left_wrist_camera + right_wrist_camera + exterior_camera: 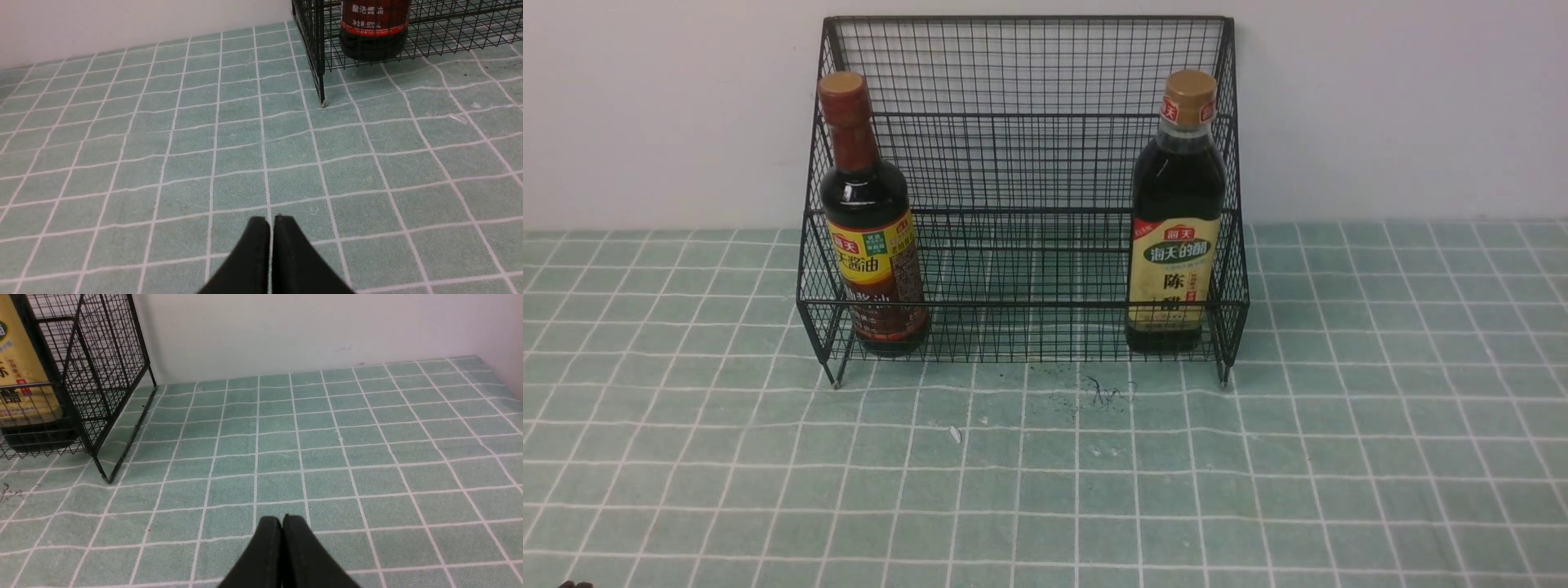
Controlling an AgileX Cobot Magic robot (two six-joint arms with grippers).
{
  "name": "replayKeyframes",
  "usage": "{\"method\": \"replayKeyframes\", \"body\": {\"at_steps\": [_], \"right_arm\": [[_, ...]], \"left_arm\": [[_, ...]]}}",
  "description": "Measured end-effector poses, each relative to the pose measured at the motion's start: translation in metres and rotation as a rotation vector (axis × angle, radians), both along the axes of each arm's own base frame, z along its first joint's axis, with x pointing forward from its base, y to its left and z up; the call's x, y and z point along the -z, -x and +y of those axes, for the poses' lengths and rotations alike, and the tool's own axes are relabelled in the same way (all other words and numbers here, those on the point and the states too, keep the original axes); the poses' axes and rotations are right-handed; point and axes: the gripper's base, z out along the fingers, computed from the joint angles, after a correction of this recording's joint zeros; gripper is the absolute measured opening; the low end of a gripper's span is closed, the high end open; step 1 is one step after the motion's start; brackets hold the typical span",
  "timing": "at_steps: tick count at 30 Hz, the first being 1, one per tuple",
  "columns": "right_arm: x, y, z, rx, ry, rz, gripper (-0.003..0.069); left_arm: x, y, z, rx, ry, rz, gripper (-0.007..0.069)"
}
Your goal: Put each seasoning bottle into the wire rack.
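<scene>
The black wire-mesh rack with a tall back, sloped sides and a low front rail (1029,211) stands on the green tabletop with a white grid of lines (1029,445), in front of the plain white wall (1405,114). Inside the rack, at its left end, is the slim-necked bottle of dark liquid with a red-brown cap and a yellow and brown label (874,220); it leans a little, its neck toward the rack's left side. Inside the rack, at its right end, the larger bottle of dark liquid with a tan cap and a cream and green label (1176,212) is close to upright. A wide gap inside the rack separates the two. In front of the rack, a small white mark (955,434) shows on the tabletop. The left gripper (272,220) has its black fingertips pressed together, pinching nothing. The right gripper (282,519) is likewise pressed together, with nothing pinched.
</scene>
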Motion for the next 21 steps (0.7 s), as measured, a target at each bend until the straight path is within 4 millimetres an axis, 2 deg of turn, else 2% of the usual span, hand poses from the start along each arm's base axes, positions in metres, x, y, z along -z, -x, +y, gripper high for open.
{"method": "replayKeyframes", "body": {"at_steps": [21], "right_arm": [[0.0, 0.0, 0.0, -0.002, 0.008, 0.0, -0.0013]], "left_arm": [[0.0, 0.0, 0.0, 0.0, 0.0, 0.0, -0.0006]]}}
